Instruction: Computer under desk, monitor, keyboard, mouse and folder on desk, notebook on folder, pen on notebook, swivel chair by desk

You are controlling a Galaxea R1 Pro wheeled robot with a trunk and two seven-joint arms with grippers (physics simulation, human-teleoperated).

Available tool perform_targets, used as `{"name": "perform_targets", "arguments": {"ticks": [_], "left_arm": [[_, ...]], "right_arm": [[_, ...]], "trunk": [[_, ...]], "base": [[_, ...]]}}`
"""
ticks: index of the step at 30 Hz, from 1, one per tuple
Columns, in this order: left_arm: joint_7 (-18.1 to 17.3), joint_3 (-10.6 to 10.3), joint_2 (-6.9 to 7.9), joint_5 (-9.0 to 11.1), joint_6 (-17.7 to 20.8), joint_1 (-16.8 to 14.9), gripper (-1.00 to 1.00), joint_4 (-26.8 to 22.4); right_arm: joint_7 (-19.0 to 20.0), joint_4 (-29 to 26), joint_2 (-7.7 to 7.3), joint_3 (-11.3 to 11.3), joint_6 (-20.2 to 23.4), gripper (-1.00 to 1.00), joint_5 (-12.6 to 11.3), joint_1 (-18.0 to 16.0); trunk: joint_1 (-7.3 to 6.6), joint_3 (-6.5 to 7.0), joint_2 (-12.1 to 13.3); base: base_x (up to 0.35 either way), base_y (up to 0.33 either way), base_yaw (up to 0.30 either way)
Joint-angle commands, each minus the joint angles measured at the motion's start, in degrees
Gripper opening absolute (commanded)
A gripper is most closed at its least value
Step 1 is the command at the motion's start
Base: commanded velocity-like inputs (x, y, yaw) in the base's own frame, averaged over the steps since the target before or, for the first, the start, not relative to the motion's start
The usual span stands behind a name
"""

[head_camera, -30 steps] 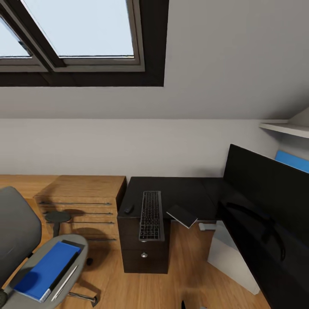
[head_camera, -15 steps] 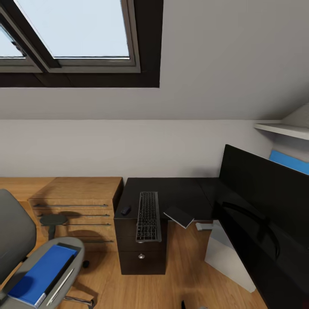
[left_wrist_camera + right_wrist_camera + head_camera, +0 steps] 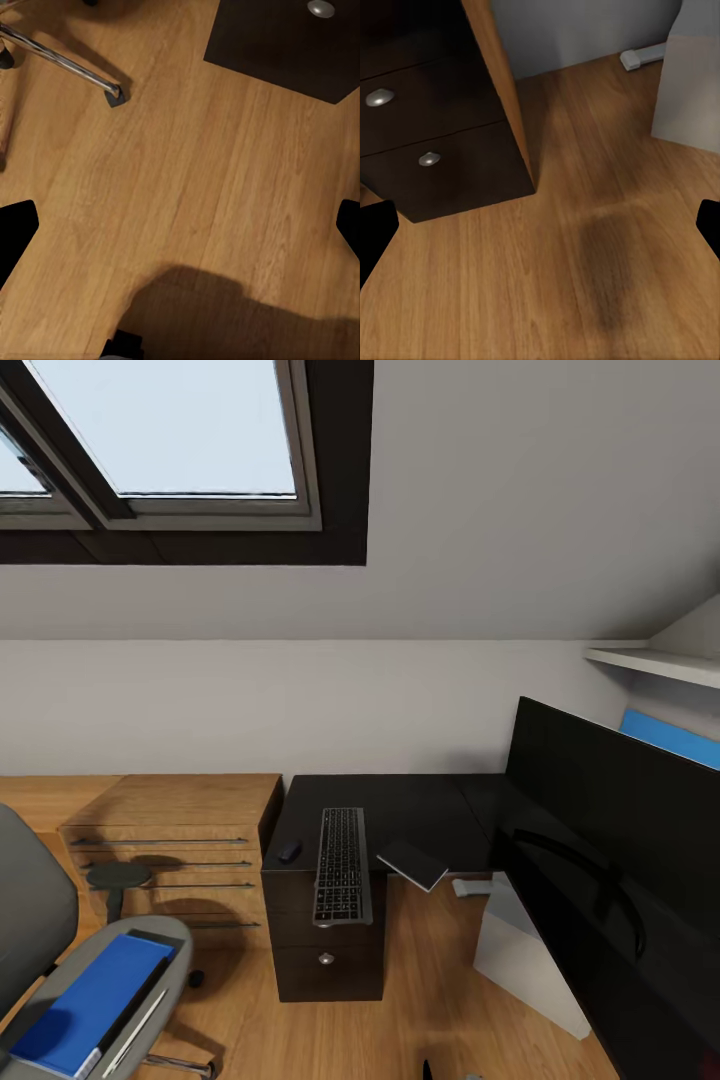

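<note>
Head view: the desk (image 3: 420, 810) stands against the far wall with the keyboard (image 3: 342, 850) lying lengthwise over its drawer unit (image 3: 325, 950), the mouse (image 3: 290, 850) just left of it and the notebook (image 3: 412, 864) to its right, overhanging the near edge. The monitor (image 3: 610, 840) rises at the right, the computer (image 3: 525, 960) below it on the floor. At near left the swivel chair (image 3: 60, 970) carries the folder (image 3: 85, 1000) with the pen (image 3: 135, 1028) beside it. Left wrist view: the left gripper (image 3: 180, 225) has its fingertips wide apart over wooden floor (image 3: 187, 172), near a chrome chair leg (image 3: 64, 64). Right wrist view: the right gripper (image 3: 540, 225) is likewise spread, above floor beside the drawers.
</note>
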Motion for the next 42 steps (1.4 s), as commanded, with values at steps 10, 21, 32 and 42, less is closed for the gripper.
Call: {"name": "perform_targets", "arguments": {"ticks": [10, 21, 32, 42], "left_arm": [[0.2, 0.0, 0.41, 0.5, -0.2, 0.0, 1.00, -0.2], [0.2, 0.0, 0.47, 0.5, -0.2, 0.0, 1.00, -0.5], [0.2, 0.0, 0.36, 0.5, -0.2, 0.0, 1.00, -0.6], [0.2, 0.3, 0.41, 0.5, -0.2, 0.0, 1.00, -0.5]], "right_arm": [[-0.2, 0.0, -0.10, 0.4, -0.2, 1.00, 3.8, -0.1], [-0.5, -6.9, -0.34, 0.3, -0.1, 1.00, 5.7, -0.1], [-9.4, -40.0, -6.07, -0.4, 24.2, 1.00, 5.6, -0.1], [-17.6, -68.6, -6.86, -7.5, 52.9, 1.00, 5.1, -0.1]], "trunk": [[0.01, -0.07, -0.1], [0.01, -0.07, -0.1], [0.01, -0.07, -0.1], [0.01, -0.07, -0.1]], "base": [[0.000, 0.000, 0.000], [0.000, 0.000, 0.000], [0.000, 0.000, 0.000], [0.000, 0.000, 0.000]]}}
